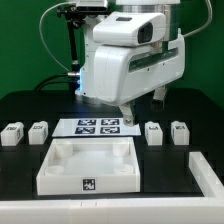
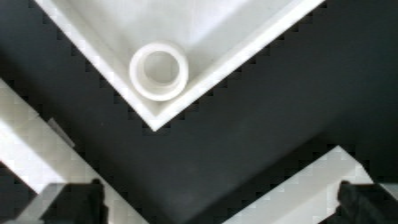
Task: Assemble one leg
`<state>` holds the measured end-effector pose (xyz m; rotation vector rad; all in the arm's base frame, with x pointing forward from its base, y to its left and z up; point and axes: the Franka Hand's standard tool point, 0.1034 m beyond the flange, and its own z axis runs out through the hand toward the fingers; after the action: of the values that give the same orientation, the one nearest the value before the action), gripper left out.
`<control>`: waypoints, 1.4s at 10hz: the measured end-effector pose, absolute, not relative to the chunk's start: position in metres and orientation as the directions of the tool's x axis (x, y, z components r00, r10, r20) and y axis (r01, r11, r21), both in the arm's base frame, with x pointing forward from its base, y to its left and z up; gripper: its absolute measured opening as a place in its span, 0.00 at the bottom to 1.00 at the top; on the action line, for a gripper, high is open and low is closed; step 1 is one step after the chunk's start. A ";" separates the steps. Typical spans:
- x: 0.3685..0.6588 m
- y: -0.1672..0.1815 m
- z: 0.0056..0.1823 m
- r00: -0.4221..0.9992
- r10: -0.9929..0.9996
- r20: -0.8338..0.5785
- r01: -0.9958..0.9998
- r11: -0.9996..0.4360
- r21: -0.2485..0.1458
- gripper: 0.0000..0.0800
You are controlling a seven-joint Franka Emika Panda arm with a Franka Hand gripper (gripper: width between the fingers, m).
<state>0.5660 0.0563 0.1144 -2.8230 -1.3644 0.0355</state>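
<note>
Four small white legs stand in a row on the black table: two at the exterior view's left [image 1: 12,133] [image 1: 38,130] and two at its right [image 1: 153,132] [image 1: 180,131]. The large white tray-like piece [image 1: 50,170] lies in front. My gripper [image 1: 133,112] hangs above the table behind the tray, near the marker board [image 1: 100,126]. In the wrist view my gripper [image 2: 217,205] is open and empty, its dark fingertips [image 2: 71,203] wide apart. One corner of the tray [image 2: 231,40] with a round socket [image 2: 159,72] shows beyond them. No leg shows in the wrist view.
A white flat piece [image 1: 208,172] lies at the exterior view's right edge. A black stand with cables [image 1: 68,40] rises behind the arm. White edges [image 2: 329,170] cross the wrist view near the fingers.
</note>
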 end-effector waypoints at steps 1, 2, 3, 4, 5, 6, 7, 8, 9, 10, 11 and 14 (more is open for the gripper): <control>0.566 0.056 0.114 0.621 0.783 -0.018 0.783 -0.621 -0.016 0.81; 0.566 0.056 0.114 0.621 0.783 -0.018 0.783 -0.621 -0.016 0.81; 0.566 0.056 0.114 0.621 0.783 -0.018 0.783 -0.621 -0.016 0.81; 0.566 0.056 0.114 0.621 0.783 -0.018 0.783 -0.621 -0.016 0.81; 0.566 0.056 0.114 0.621 0.783 -0.019 0.783 -0.621 -0.017 0.81; 0.566 0.056 0.113 0.621 0.783 -0.019 0.783 -0.621 -0.017 0.81; 0.566 0.056 0.113 0.621 0.783 -0.019 0.783 -0.621 -0.017 0.81; 0.566 0.056 0.113 0.621 0.783 -0.019 0.783 -0.621 -0.017 0.81; 0.566 0.056 0.113 0.614 0.789 -0.019 0.789 -0.614 -0.017 0.81; 0.564 0.055 0.113 0.584 0.812 -0.019 0.812 -0.584 -0.018 0.81; 0.549 0.049 0.106 0.560 0.828 -0.018 0.828 -0.560 -0.015 0.81; 0.479 0.009 0.074 0.159 0.987 -0.006 0.987 -0.159 0.007 0.81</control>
<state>0.4790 0.0085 0.0741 -2.3981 -2.0435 0.0003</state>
